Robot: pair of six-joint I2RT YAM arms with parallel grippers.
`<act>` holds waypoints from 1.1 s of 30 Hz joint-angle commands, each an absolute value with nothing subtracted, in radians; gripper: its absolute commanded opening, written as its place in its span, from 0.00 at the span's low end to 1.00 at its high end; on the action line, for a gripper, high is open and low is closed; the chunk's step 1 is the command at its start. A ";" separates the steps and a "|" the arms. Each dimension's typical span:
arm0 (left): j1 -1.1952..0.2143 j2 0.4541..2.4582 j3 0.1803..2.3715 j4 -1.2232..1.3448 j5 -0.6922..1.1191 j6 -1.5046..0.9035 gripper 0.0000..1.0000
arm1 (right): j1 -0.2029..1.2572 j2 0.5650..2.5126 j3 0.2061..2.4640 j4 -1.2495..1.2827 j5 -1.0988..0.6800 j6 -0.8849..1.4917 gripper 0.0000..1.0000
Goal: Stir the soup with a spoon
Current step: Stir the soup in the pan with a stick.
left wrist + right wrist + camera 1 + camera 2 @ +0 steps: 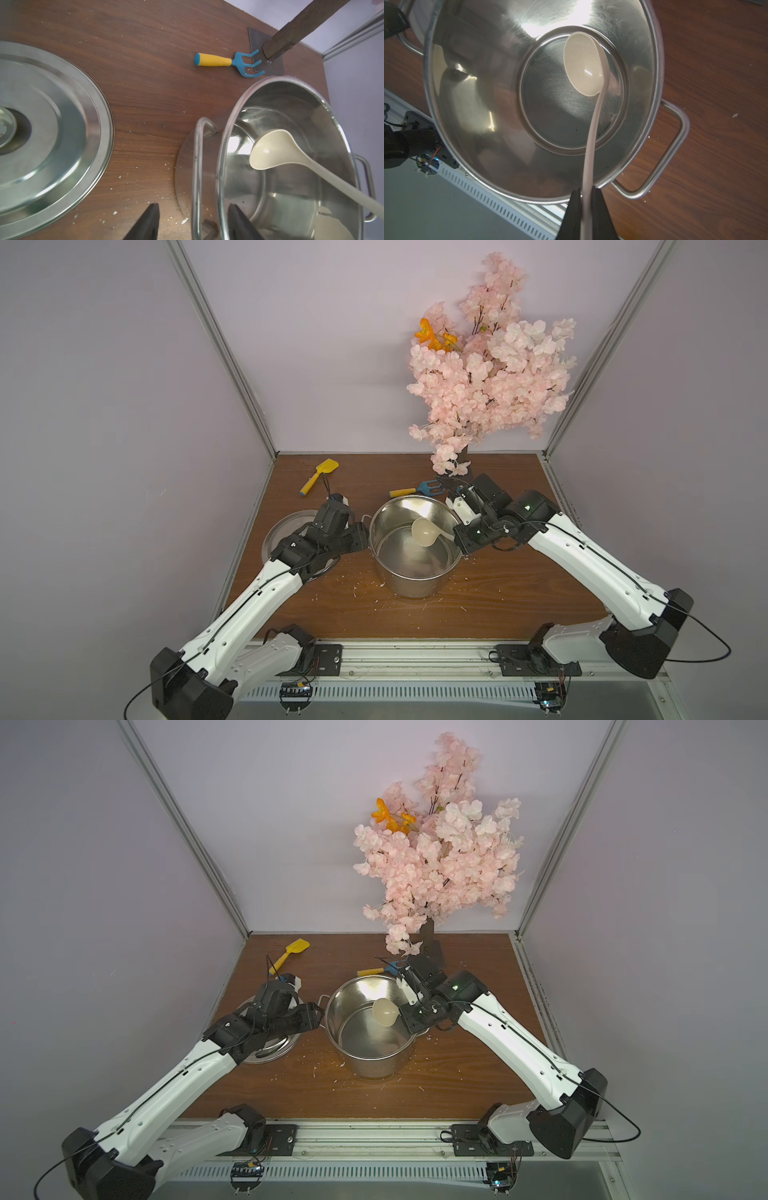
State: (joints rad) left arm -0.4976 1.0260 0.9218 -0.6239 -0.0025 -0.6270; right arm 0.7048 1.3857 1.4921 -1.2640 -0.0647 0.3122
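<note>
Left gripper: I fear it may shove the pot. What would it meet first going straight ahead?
Probably the near handle of the pot, which lies between the open fingers of the left gripper, with the rim just beside it. Depth is unclear; it may pass slightly over.

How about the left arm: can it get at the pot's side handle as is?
Probably yes. The left gripper sits right at the pot handle, jaws open astride the handle and rim, nothing else in the gap. The lid lies apart, off to one side.
</note>
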 commanded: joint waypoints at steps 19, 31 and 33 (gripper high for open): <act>-0.486 1.085 0.909 -0.586 0.014 -0.626 0.05 | 0.907 1.407 1.476 -1.305 -0.037 0.309 0.00; -0.485 1.105 0.924 -0.586 0.013 -0.614 0.01 | 0.812 1.437 1.459 -1.321 0.115 0.305 0.00; -0.485 1.111 0.925 -0.585 0.010 -0.617 0.00 | 0.812 1.497 1.525 -1.314 0.092 0.285 0.00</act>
State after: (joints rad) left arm -0.4931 1.0943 0.9073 -0.5644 0.0376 -0.6437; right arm 0.8104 1.4452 1.4612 -1.3334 0.0792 0.3107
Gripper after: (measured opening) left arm 0.100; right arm 0.094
